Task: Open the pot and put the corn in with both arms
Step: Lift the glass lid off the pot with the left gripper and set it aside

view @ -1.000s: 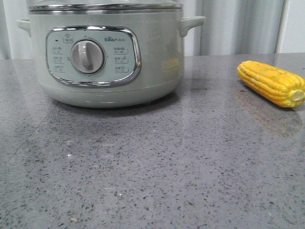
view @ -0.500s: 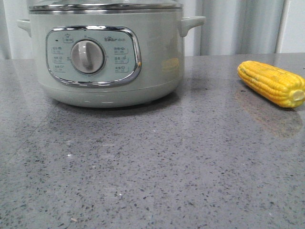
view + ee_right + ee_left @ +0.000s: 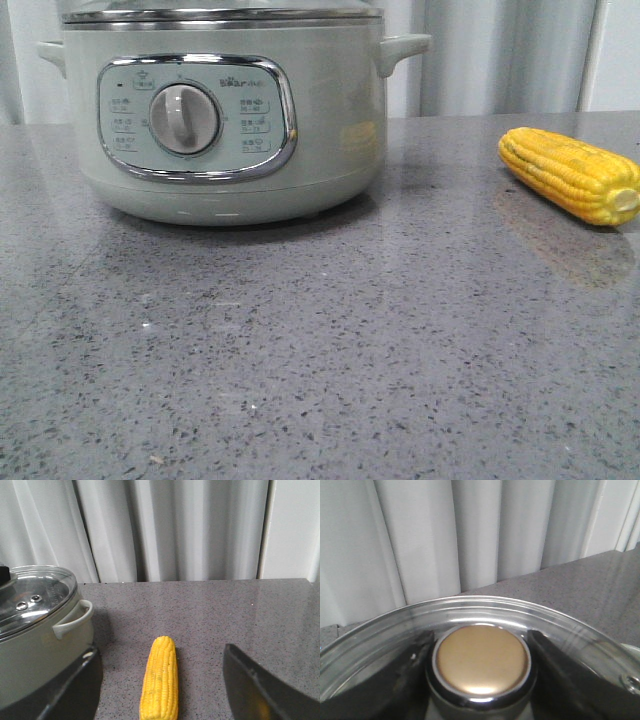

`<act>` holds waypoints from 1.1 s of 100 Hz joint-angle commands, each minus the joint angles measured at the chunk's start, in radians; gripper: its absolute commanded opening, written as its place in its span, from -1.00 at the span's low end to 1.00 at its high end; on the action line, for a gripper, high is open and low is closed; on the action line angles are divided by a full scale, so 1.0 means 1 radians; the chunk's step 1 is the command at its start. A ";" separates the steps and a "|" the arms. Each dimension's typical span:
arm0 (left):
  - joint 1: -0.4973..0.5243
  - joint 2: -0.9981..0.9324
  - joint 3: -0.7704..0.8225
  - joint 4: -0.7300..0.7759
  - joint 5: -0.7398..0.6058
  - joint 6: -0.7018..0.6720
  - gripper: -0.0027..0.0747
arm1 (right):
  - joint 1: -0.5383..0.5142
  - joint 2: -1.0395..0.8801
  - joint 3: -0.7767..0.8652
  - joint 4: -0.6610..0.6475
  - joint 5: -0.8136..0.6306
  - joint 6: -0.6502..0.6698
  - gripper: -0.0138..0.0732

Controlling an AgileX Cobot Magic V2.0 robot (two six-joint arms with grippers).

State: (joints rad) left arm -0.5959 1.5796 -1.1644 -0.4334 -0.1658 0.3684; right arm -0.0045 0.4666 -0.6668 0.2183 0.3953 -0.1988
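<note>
The pale sage-green pot (image 3: 330, 120) stands at the back left of the table with its glass lid (image 3: 485, 605) on. My left gripper (image 3: 479, 635) is over the lid, and its dark fingers (image 3: 415, 660) press both sides of the round bronze lid knob (image 3: 481, 659). The yellow corn (image 3: 570, 172) lies on the table to the right of the pot. My right gripper (image 3: 159, 652) hangs open above the corn (image 3: 161, 677), one finger on each side and well apart from it. Neither gripper shows in the front view.
The grey speckled table (image 3: 320, 350) stretches in front of the pot and corn. Pale curtains (image 3: 175, 525) hang behind the table's back edge. The pot's side handle (image 3: 75, 617) juts toward the corn, close to my right gripper's finger (image 3: 75, 685).
</note>
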 commanded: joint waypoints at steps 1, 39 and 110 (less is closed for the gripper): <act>-0.004 -0.066 -0.071 -0.009 -0.075 -0.008 -0.62 | 0.002 0.012 -0.034 0.008 -0.073 -0.010 0.30; 0.153 -0.300 -0.134 -0.009 0.037 0.012 -0.62 | 0.026 0.012 -0.034 0.008 -0.073 -0.010 0.30; 0.641 -0.509 0.457 -0.011 -0.100 -0.028 -0.61 | 0.054 0.012 -0.022 0.008 -0.070 -0.010 0.30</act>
State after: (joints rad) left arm 0.0488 1.0986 -0.7391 -0.4392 -0.0705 0.3700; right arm 0.0437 0.4666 -0.6630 0.2183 0.3975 -0.1995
